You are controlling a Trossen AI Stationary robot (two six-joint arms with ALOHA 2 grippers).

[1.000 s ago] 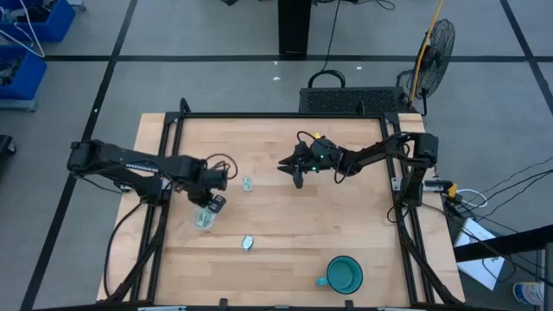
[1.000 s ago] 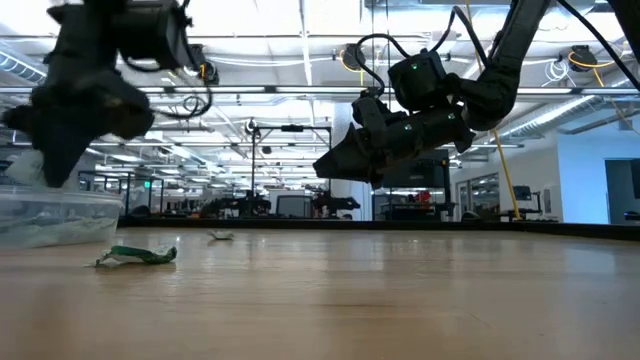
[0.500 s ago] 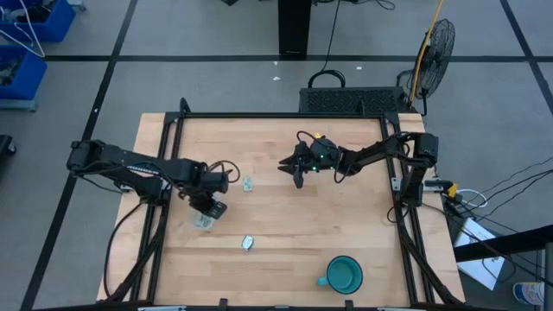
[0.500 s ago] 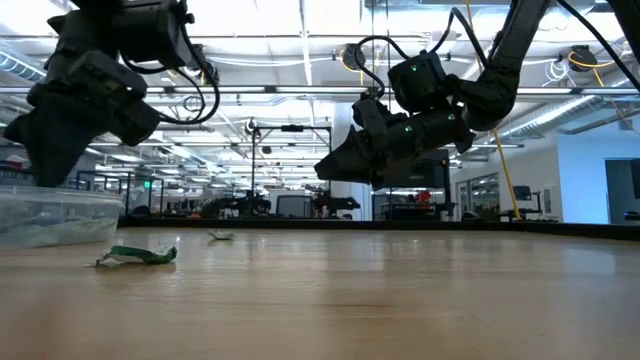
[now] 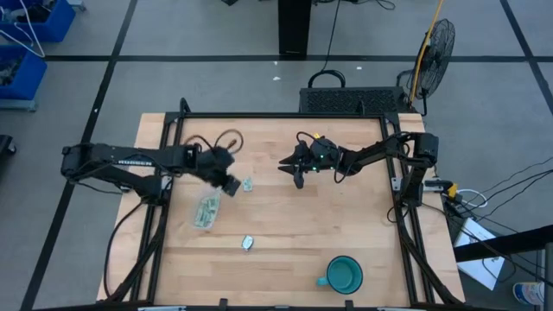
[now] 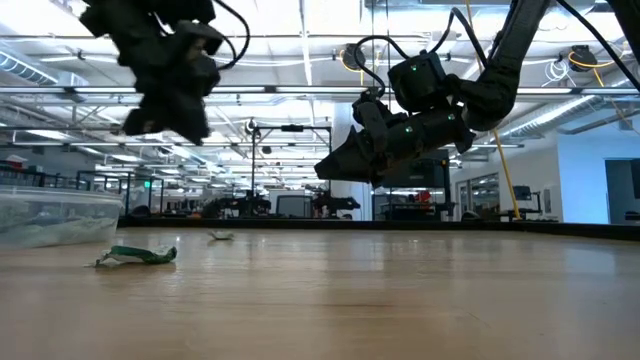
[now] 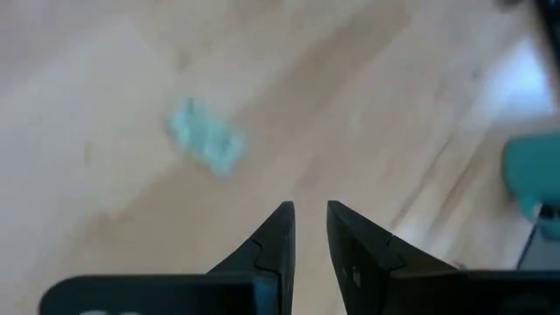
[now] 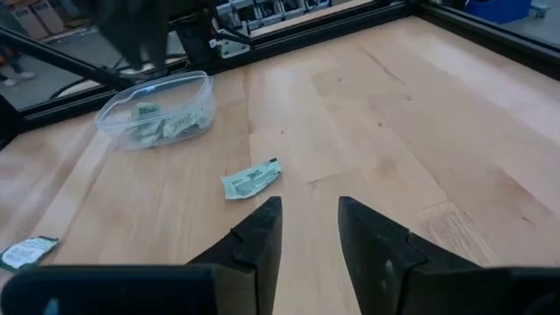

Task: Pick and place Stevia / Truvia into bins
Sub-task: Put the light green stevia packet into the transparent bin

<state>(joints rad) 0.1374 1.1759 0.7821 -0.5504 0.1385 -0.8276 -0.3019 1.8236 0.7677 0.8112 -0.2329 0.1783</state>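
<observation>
The shallow clear plastic tub (image 5: 206,210) is seen on the left part of the pale wooden surface (image 5: 346,225), with several pale green and white paper sachets (image 8: 157,121) already inside it. Two sachets are left loose: one (image 5: 248,184) just beside the left gripper (image 5: 226,180), another (image 5: 247,244) nearer the front edge. A teal mug (image 5: 344,275) is noted well apart.

The left gripper is held above the surface, fingers narrowly parted and empty, pointed toward the near loose sachet, judged the next pick. The left arm is extended across from the left edge.

The right gripper (image 5: 296,170) is held raised mid-surface, fingers parted, nothing gripped, apparently waiting.
</observation>
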